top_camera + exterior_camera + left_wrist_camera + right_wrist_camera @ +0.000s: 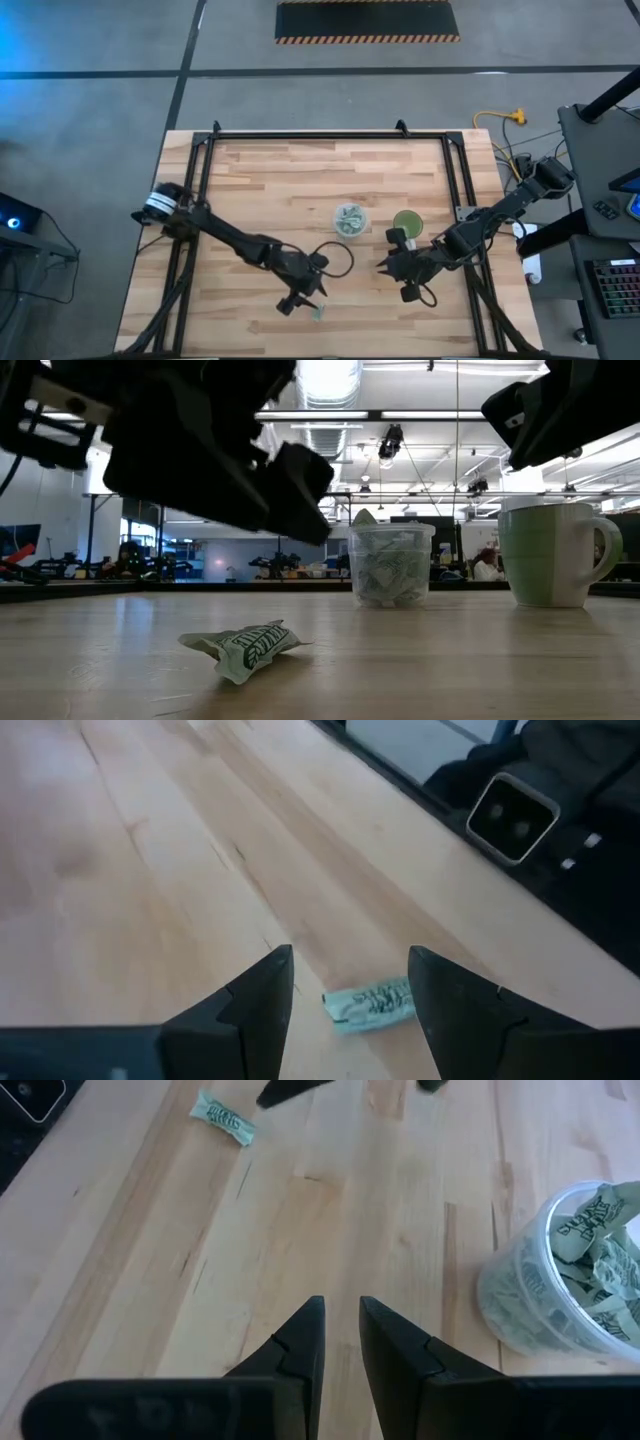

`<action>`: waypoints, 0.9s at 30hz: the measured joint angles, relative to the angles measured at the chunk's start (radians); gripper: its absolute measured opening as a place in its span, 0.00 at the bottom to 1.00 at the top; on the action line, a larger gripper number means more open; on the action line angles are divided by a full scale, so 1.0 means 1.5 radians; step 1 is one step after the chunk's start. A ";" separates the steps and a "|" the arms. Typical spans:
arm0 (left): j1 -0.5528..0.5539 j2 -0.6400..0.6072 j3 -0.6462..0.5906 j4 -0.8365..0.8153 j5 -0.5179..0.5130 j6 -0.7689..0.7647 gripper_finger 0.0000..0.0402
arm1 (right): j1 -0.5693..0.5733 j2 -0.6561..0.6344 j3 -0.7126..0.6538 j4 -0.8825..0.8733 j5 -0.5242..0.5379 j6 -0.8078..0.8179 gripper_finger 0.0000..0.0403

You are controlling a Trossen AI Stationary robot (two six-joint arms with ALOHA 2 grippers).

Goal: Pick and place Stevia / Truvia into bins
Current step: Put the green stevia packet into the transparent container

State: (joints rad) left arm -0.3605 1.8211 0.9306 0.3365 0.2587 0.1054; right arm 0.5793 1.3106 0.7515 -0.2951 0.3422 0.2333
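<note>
One pale green Stevia sachet [320, 314] lies flat and crumpled on the wooden table near its front edge, also seen in the low view [245, 648]. My left gripper [350, 975] hovers open just above it, its fingers to either side of the sachet [370, 1004] without touching it. The clear cup [350, 220] at the table's middle holds several sachets. The green cup [407, 224] stands right of it. My right gripper [341, 1320] waits in front of the green cup, its fingers a narrow gap apart with nothing between them.
A small camera block [511, 813] sits at the table's near edge just past the sachet. A black frame [330, 133] borders the table's far side and its flanks. Bare wood lies to the left and behind the cups.
</note>
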 joint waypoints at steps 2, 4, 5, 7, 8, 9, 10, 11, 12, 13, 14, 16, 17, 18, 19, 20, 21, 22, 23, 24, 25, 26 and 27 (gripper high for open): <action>-0.002 0.025 0.000 0.027 0.008 -0.015 0.45 | 0.000 0.000 -0.002 0.002 0.000 0.000 0.14; -0.002 0.048 0.003 0.049 0.030 -0.033 0.45 | 0.000 0.000 -0.003 0.005 0.000 0.000 0.14; -0.002 0.060 0.003 0.057 0.044 -0.044 0.45 | 0.000 0.000 -0.004 0.008 0.000 0.000 0.14; -0.002 0.081 0.007 0.078 0.068 -0.060 0.45 | 0.000 0.000 -0.006 0.014 0.000 0.000 0.14; -0.003 0.089 0.007 0.083 0.073 -0.067 0.45 | 0.000 0.000 -0.008 0.015 0.000 -0.001 0.14; -0.003 0.095 0.009 0.084 0.076 -0.067 0.45 | 0.000 0.000 -0.009 0.016 0.000 -0.001 0.14; -0.005 0.101 0.011 0.085 0.077 -0.068 0.45 | 0.000 0.000 -0.011 0.017 0.000 -0.001 0.14; -0.006 0.106 0.013 0.086 0.077 -0.068 0.45 | 0.000 0.000 -0.013 0.017 0.000 -0.002 0.14; -0.008 0.110 0.014 0.087 0.077 -0.068 0.45 | 0.000 0.000 -0.014 0.017 0.000 -0.002 0.14; -0.009 0.113 0.014 0.086 0.077 -0.068 0.45 | -0.001 0.000 -0.015 0.020 0.000 -0.002 0.14; -0.010 0.115 0.014 0.085 0.074 -0.067 0.45 | -0.001 0.000 -0.017 0.022 0.000 -0.002 0.14; -0.011 0.118 0.014 0.086 0.065 -0.067 0.45 | -0.002 0.000 -0.019 0.030 0.001 -0.003 0.14; -0.011 0.119 0.014 0.087 0.055 -0.067 0.45 | -0.002 0.000 -0.020 0.030 0.001 -0.003 0.14; -0.011 0.119 0.013 0.086 0.042 -0.067 0.45 | -0.002 0.000 -0.020 0.030 0.001 -0.003 0.14; -0.011 0.120 0.013 0.085 0.027 -0.067 0.45 | -0.002 0.000 -0.020 0.030 0.001 -0.003 0.14; -0.010 0.119 0.013 0.085 0.008 -0.067 0.45 | -0.002 0.000 -0.020 0.030 0.001 -0.003 0.14; -0.010 0.119 0.013 0.084 -0.016 -0.067 0.45 | -0.003 0.000 -0.020 0.030 0.001 -0.003 0.14; -0.010 0.119 0.012 0.079 -0.041 -0.067 0.45 | -0.003 0.000 -0.020 0.031 0.001 -0.003 0.14; -0.010 0.119 0.013 0.073 -0.060 -0.066 0.45 | -0.003 0.000 -0.020 0.031 0.001 -0.003 0.14; -0.011 0.117 0.013 0.061 -0.087 -0.066 0.45 | -0.003 0.000 -0.020 0.031 0.001 -0.003 0.14; -0.012 0.116 0.013 0.050 -0.107 -0.067 0.45 | -0.003 0.000 -0.020 0.031 0.001 -0.003 0.14; -0.012 0.114 0.013 0.043 -0.123 -0.068 0.45 | -0.003 0.000 -0.020 0.031 0.001 -0.003 0.14; -0.011 0.113 0.013 0.035 -0.146 -0.070 0.45 | -0.003 0.000 -0.020 0.031 0.001 -0.003 0.14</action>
State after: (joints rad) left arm -0.3776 1.9911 0.9508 0.3887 0.0402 0.0009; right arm 0.5751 1.3106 0.7215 -0.2481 0.3436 0.2287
